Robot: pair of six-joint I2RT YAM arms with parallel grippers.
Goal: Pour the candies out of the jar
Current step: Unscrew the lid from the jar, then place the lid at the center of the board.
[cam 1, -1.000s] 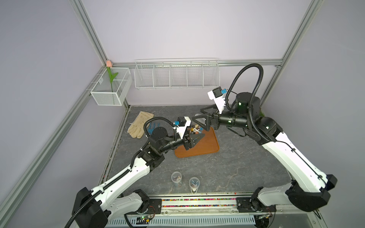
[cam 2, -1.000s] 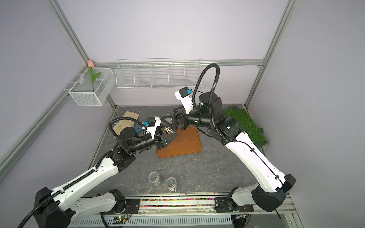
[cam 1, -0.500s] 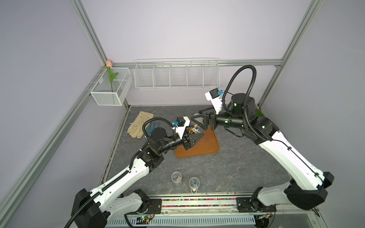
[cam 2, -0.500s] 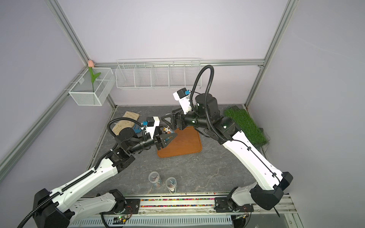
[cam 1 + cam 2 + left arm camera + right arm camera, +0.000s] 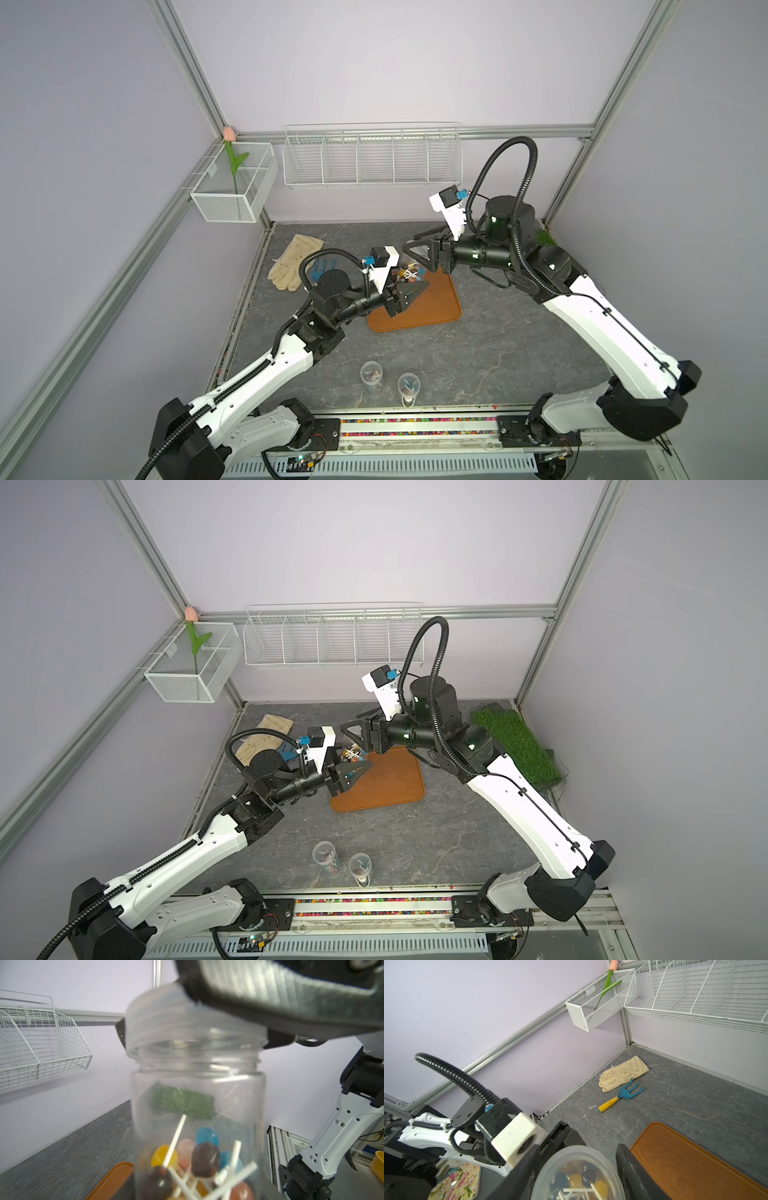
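Note:
A clear plastic jar (image 5: 197,1093) is held roughly upright above the far left corner of the orange tray (image 5: 432,307), with my left gripper (image 5: 413,284) shut on its lower body. The candies (image 5: 205,1155), small lollipops with blue, brown, orange and pink heads, lie in a heap at its bottom; in both top views they show through the jar (image 5: 409,274) (image 5: 352,754). A translucent lid (image 5: 577,1163) sits on the jar's mouth. My right gripper (image 5: 578,1174) reaches in from the right (image 5: 411,247), and its black fingers (image 5: 629,1172) press the lid's rim on both sides.
A cream glove (image 5: 293,262) and a blue hand fork (image 5: 620,1097) lie at the back left. Two clear cups (image 5: 371,374) (image 5: 408,386) stand near the front edge. A grass mat (image 5: 515,742) lies at the right. A wire basket (image 5: 370,158) and a mesh box (image 5: 232,187) hang on the walls.
My right gripper has barely moved, but its jaws have narrowed onto the lid. The left arm and the jar have stayed where they were.

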